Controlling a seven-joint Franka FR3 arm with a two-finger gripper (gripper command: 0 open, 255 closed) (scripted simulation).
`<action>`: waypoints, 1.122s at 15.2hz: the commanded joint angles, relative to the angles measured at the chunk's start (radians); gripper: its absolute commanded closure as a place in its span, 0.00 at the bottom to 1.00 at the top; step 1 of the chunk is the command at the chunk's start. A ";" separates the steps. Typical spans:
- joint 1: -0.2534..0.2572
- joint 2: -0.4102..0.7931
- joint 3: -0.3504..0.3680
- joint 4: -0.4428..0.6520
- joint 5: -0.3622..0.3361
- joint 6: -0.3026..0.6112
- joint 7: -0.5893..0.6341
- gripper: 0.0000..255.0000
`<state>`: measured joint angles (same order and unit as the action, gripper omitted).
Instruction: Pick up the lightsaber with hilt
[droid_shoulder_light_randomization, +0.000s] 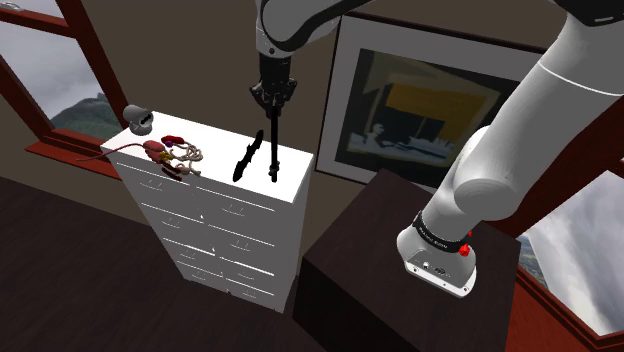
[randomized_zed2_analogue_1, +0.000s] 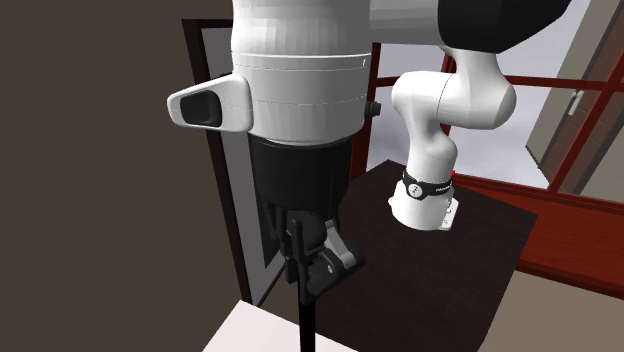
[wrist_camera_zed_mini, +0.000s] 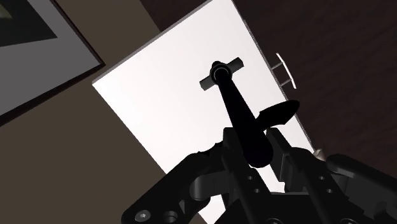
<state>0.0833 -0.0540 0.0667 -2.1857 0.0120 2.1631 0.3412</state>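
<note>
Brown-walled room; white dresser (droid_shoulder_light_randomization: 220, 148) against wall, framed picture (droid_shoulder_light_randomization: 420, 110) on wall beside dresser. Gripper (droid_shoulder_light_randomization: 272, 103) above dresser top, at end nearest picture, fingers pinching upper end of black lightsaber (droid_shoulder_light_randomization: 272, 150). Lightsaber hangs upright, cross-piece at lower end close over white top; contact with top cannot tell. Black elongated shape (droid_shoulder_light_randomization: 246, 160) lies on dresser top just beside lightsaber. Farther along dresser top, toward window (droid_shoulder_light_randomization: 40, 70): red and beige clutter (droid_shoulder_light_randomization: 172, 152), then grey cup-like item (droid_shoulder_light_randomization: 138, 118) at far corner. Dark stand (droid_shoulder_light_randomization: 390, 270) beside dresser.
</note>
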 joint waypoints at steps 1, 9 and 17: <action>0.000 0.001 0.000 0.000 0.000 0.000 0.000 1.00; 0.000 -0.015 0.000 0.024 0.001 -0.040 0.000 1.00; 0.000 -0.048 -0.001 0.097 0.003 -0.146 -0.001 1.00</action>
<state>0.0847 -0.0976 0.0677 -2.0972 0.0148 2.0309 0.3435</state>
